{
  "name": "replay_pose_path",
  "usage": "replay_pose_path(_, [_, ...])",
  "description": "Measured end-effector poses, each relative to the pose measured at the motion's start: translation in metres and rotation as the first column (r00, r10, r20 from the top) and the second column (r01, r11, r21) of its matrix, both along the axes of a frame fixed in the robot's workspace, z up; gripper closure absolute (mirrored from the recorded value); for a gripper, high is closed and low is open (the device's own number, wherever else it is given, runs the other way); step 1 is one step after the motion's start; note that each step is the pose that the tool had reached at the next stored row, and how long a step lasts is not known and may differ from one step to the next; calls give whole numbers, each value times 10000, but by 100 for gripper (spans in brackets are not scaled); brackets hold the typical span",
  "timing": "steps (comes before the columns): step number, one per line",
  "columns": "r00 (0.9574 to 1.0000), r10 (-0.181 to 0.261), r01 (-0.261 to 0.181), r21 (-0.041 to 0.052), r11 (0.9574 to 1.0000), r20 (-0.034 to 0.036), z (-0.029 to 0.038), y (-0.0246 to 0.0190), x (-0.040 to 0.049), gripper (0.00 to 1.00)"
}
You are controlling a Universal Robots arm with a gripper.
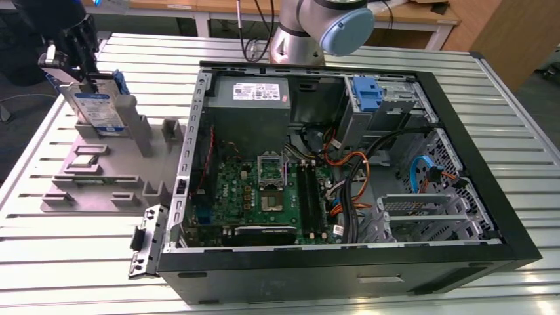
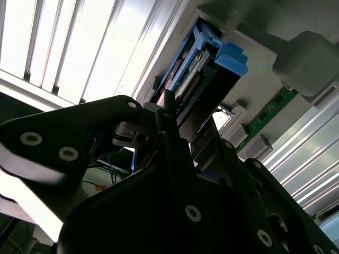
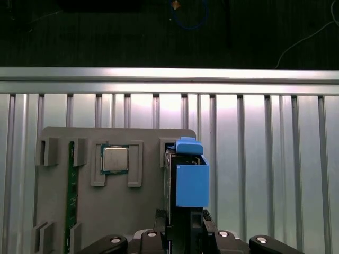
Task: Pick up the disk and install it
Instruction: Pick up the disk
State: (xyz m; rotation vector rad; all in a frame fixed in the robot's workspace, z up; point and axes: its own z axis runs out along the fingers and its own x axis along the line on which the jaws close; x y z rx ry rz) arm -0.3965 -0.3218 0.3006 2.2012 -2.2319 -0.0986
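Note:
The disk [image 1: 94,106] stands on edge in a slot of the grey holder tray [image 1: 96,190] at the exterior view's left, its blue-and-white label facing the camera. My gripper [image 1: 68,62] sits on its upper end. In the first wrist view the disk [image 3: 192,182] shows end-on with its blue frame, and my gripper [image 3: 185,219] has a finger pressed against each side, shut on it. The second wrist view shows the disk's [image 2: 212,69] blue tab just beyond my gripper [image 2: 180,121].
An open computer case [image 1: 490,216] lies on the slatted metal table [image 1: 79,275], with a blue bracket [image 1: 368,92] in its far drive bay and several cables. The holder tray [image 3: 143,211] also carries a processor chip [image 3: 115,159] and a memory stick [image 3: 71,196]. The arm's base [image 1: 306,33] stands behind the case.

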Motion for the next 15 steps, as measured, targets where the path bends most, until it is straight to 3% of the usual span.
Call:
replay_pose_path(5, [10000, 15, -15, 2, 10000, 4, 14, 1, 1, 65])
replay_pose_path(11, [10000, 15, -15, 0, 10000, 0, 189, 0, 0, 65])
replay_pose_path(15, [10000, 14, -14, 1, 10000, 2, 209, 0, 0, 65])
